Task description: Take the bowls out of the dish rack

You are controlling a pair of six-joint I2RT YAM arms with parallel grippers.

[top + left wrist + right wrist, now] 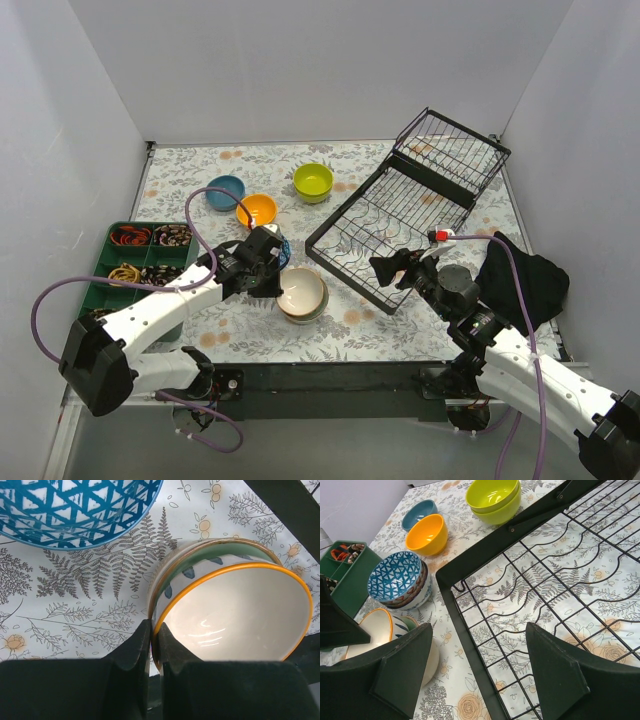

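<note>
Up top, the rack [350,200] sits right; lime bowl [313,182], orange bowl [257,210] and white bowl [302,293] stand on the table [190,165] left of it. Left wrist: left gripper [153,626] clamps the white bowl's rim; that bowl is nested on another. Right wrist: right gripper [479,630] spread wide above the rack's mesh.
</note>
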